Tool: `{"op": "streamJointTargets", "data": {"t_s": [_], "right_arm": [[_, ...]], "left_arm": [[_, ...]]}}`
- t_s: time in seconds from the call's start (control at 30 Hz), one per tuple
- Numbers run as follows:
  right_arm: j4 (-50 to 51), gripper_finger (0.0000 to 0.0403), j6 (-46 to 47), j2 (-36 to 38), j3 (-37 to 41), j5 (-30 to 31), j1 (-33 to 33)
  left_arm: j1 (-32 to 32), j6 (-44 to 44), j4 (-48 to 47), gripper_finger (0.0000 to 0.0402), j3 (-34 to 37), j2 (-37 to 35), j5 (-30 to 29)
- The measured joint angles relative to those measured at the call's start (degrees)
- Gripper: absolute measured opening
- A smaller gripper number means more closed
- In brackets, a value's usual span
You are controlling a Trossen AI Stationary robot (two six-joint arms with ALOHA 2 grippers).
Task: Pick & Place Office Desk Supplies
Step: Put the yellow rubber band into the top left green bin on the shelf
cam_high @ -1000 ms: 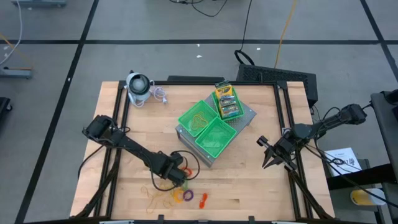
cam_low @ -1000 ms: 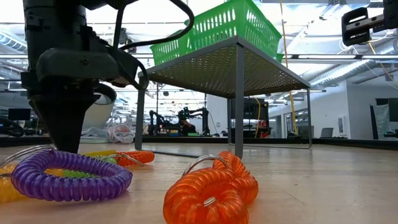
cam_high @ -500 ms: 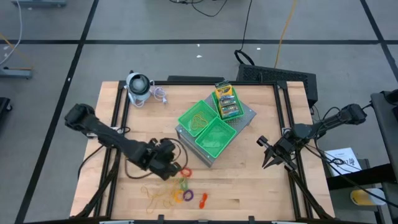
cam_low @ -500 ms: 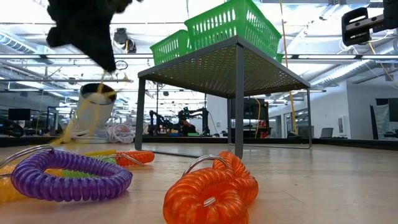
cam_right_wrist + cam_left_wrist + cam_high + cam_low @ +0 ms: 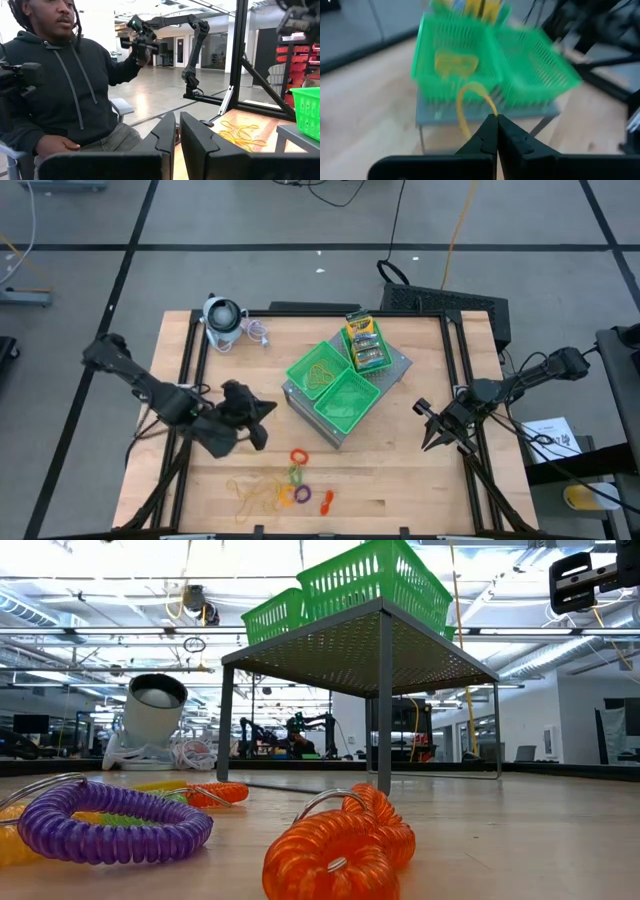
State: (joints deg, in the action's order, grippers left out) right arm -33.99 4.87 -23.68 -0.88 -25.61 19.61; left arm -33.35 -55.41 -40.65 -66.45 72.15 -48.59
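Note:
My left gripper (image 5: 266, 410) hovers above the table's left half, pointing toward the three green trays (image 5: 348, 402), and is shut on a thin yellow rubber band (image 5: 466, 97). The left tray (image 5: 318, 370) holds more rubber bands; the far tray holds printed card boxes (image 5: 363, 340). On the near part of the table lie a red ring (image 5: 298, 456), a purple coil (image 5: 110, 825), an orange coil (image 5: 340, 845) and a tangle of rubber bands (image 5: 252, 495). My right gripper (image 5: 428, 430) waits shut at the table's right edge. My left gripper pinches the rubber band at one spot of its loop (image 5: 490, 111), right at the tips of the two shut fingers. The fingers slant slightly downward, coming from the table's left. The loop sticks out beyond the fingertips, lifted clear of the table.
A grey-white round gadget (image 5: 222, 320) stands at the far left corner. The trays sit on a raised grey mesh stand (image 5: 400, 650) with thin legs. A seated person (image 5: 65, 90) shows beyond the table in the right wrist view.
My left gripper has risen from the rings near the table's front, moved toward the far and left edges, and tipped from pointing down to nearly level. It stays shut, and the rubber band has come up with it, clear of the table.

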Motion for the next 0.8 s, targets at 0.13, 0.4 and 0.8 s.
{"op": "streamJointTargets", "data": {"t_s": [0.13, 0.4, 0.8], "right_arm": [[0.0, 0.0020, 0.0, 0.0, 0.0, 0.0, 0.0], [0.0, 0.0020, 0.0, 0.0, 0.0, 0.0, 0.0], [0.0, 0.0020, 0.0, 0.0, 0.0, 0.0, 0.0]], "left_arm": [[0.6, 11.1, 8.3, 0.0002, 0.0, -1.8, -2.6], [6.6, 35.5, 29.2, 0.0003, 0.0, -2.1, 0.1], [21.1, 39.6, 32.9, 0.0003, -0.1, 0.5, 12.4]]}}
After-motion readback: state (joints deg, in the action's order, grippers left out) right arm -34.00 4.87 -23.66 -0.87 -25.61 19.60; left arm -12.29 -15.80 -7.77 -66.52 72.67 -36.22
